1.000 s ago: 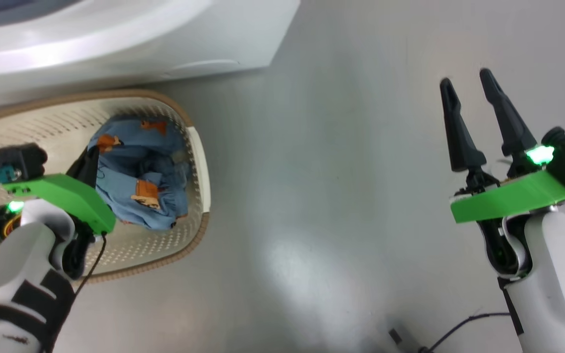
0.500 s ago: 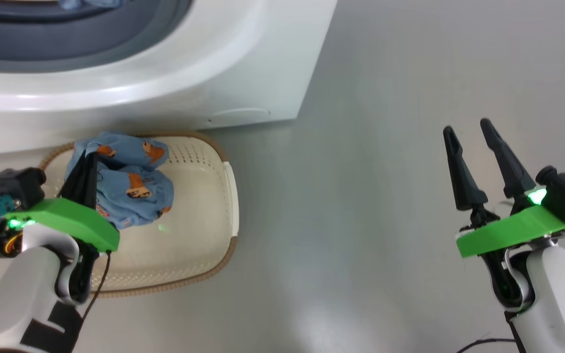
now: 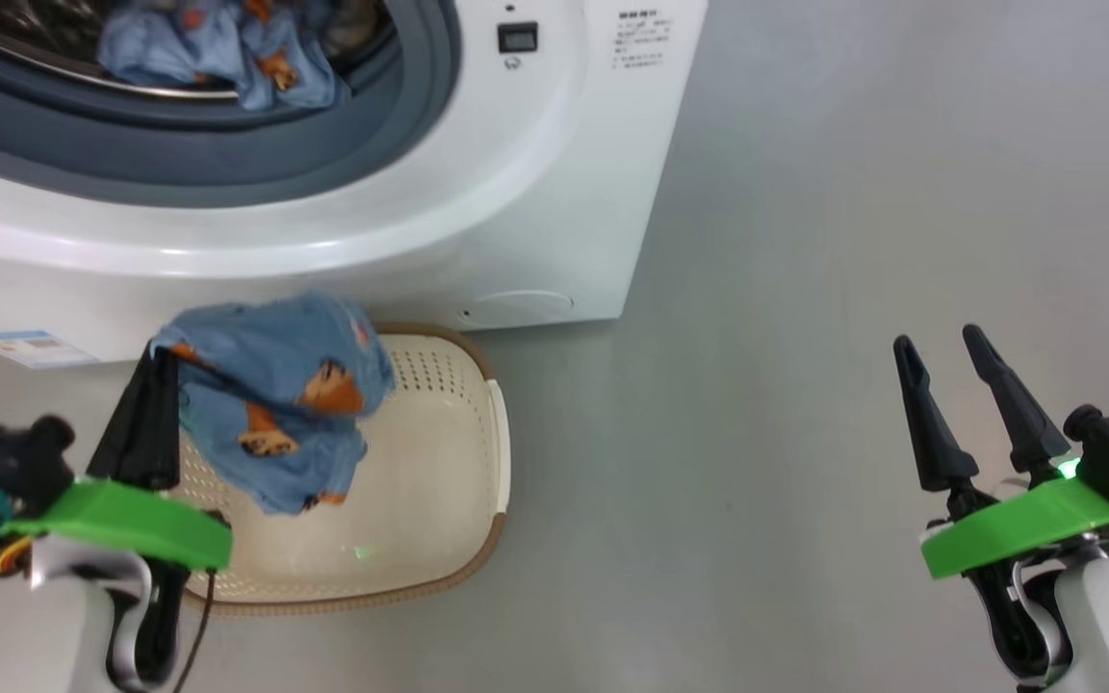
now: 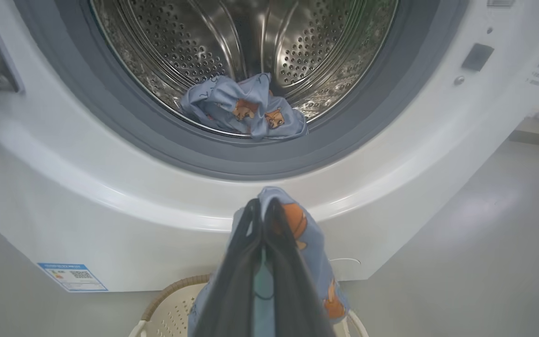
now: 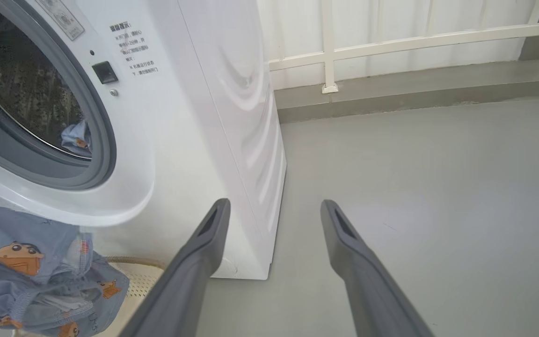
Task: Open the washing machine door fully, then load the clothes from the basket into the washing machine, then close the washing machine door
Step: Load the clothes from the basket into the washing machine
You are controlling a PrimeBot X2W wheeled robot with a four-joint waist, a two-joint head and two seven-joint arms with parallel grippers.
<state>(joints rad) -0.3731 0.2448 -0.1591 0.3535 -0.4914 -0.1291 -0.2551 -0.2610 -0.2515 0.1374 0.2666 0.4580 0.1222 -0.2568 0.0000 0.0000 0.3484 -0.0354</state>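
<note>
In my head view the washing machine [image 3: 535, 221] runs off the top and left edges. Its panel text [image 3: 644, 40] and blue label [image 3: 30, 348] are too small for me to read. My left gripper [image 3: 160, 361] is smeared with blur at its wrist end, and the clothes [image 3: 275, 414] hanging from it cover the basket [image 3: 420, 500] at its far-left part. In the left wrist view the gripper's own fingers block most of that fabric, and the bottom edge cuts the basket off.

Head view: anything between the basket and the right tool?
Nothing. Bare grey floor runs between the basket and the open right tool in the head view.
</note>
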